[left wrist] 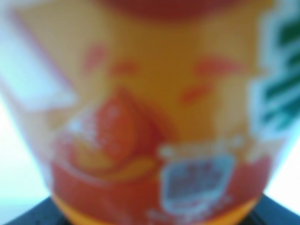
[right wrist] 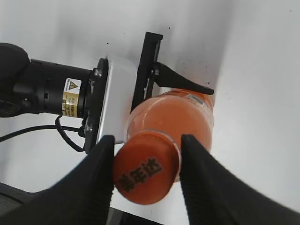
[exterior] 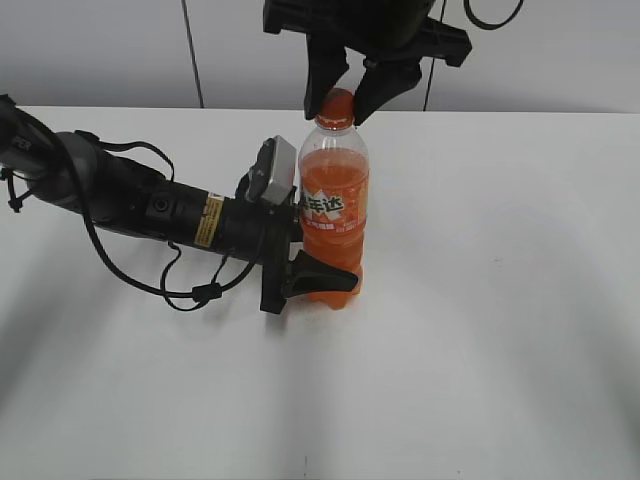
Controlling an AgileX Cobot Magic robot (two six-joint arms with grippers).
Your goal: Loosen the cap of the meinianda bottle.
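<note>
The meinianda bottle point(exterior: 335, 200) stands upright on the white table, with orange drink and an orange label. My left gripper point(exterior: 340, 265) lies sideways and is shut on its lower body. The blurred label of the bottle point(left wrist: 150, 112) fills the left wrist view, with the left gripper's point(left wrist: 150, 218) dark jaws at the bottom corners. My right gripper point(exterior: 342, 98) hangs from above with its fingers on either side of the orange cap point(exterior: 337, 105). In the right wrist view the cap point(right wrist: 145, 173) sits between the right gripper's point(right wrist: 147, 140) fingers: the left finger touches it, the right finger stands a sliver off.
The left arm and its cable point(exterior: 150, 275) lie across the left of the white table point(exterior: 500, 300). A grey wall point(exterior: 100, 50) runs behind the table's far edge.
</note>
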